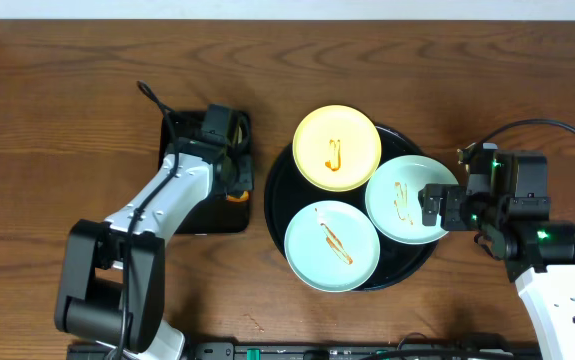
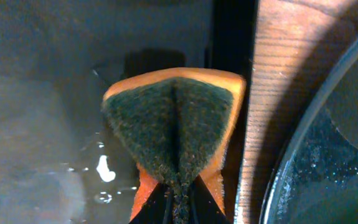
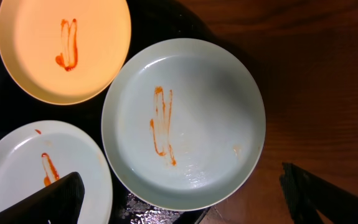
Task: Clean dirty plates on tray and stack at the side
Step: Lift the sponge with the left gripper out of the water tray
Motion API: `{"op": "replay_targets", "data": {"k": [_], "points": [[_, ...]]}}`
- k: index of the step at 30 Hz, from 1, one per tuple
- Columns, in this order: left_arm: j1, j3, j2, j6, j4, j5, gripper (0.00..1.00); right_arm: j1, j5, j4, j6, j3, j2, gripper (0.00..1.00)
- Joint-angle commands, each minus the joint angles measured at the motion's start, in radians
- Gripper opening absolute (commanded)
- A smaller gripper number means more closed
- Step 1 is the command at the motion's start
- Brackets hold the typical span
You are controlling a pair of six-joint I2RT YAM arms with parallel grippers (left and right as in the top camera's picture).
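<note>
as the left gripper (image 2: 179, 208) clamps a folded sponge (image 2: 175, 124) over the small tray (image 1: 192, 215), the right gripper (image 3: 188, 199) gapes empty over one blue-green plate (image 3: 185, 124); three smeared plates (image 1: 337, 148) crowd the round tray (image 1: 407, 270), where a glancing pinch could skid one.

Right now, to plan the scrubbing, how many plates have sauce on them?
3, all on the round black tray: yellow plate at the far side, right blue-green plate at the right edge, near blue-green plate toward the robot. None seems hidden.
</note>
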Motion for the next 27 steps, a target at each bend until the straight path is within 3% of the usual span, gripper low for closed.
{"op": "replay_targets", "data": {"k": [1,21,27], "points": [[-0.039,-0.007,0.009,-0.009,0.006,0.005,0.08,0.018,-0.005,0.002,-0.016,0.024,-0.002,0.99],[-0.081,0.011,-0.043,-0.008,0.017,-0.008,0.07,0.018,-0.005,0.001,-0.016,0.024,-0.002,0.99],[-0.08,0.014,-0.153,-0.008,0.019,-0.158,0.07,0.018,-0.005,0.002,-0.016,0.024,-0.002,0.99]]}}
